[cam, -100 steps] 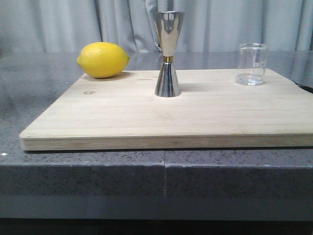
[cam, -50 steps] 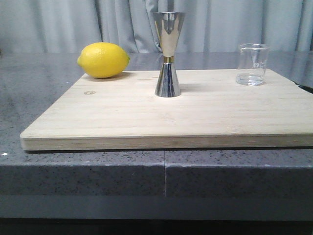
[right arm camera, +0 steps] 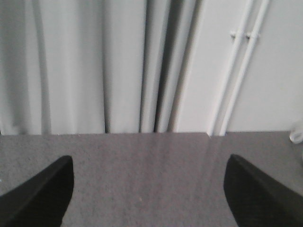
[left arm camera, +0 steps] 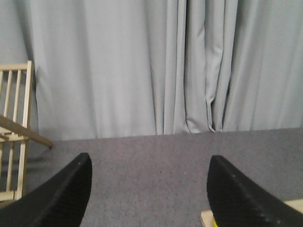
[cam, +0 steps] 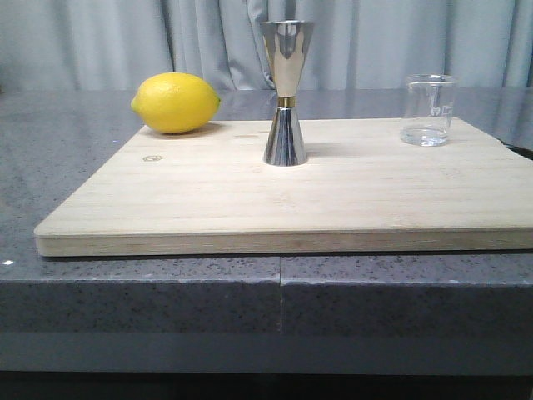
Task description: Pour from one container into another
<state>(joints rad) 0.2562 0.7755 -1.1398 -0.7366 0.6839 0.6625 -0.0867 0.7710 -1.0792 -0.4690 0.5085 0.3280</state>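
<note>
- Beaker, small and clear with faint printed markings, stands upright on the wooden cutting board near its far right corner, with what looks like a shallow layer of clear liquid at its bottom.
- Steel jigger, hourglass-shaped with a thin gold band at the waist, stands upright near the middle of the board's far edge, well apart from the beaker.
- A lemon lies at the board's far left corner and plays no part in the pour.
- The board rests on the grey speckled table, reaching almost to its near edge.
- Left tool is spread wide with nothing between its fingers; its wrist view shows table, curtain, a slatted wooden frame and a sliver of the board's corner.
- Right tool is likewise spread wide and empty, facing the curtain across bare table.
- Neither arm shows in the front view, so both sit well back from the board.
- Judged from this, the pour seems done: the beaker is ungrasped and not tilted.
- Left to do: only bring the arms back to rest.
</note>
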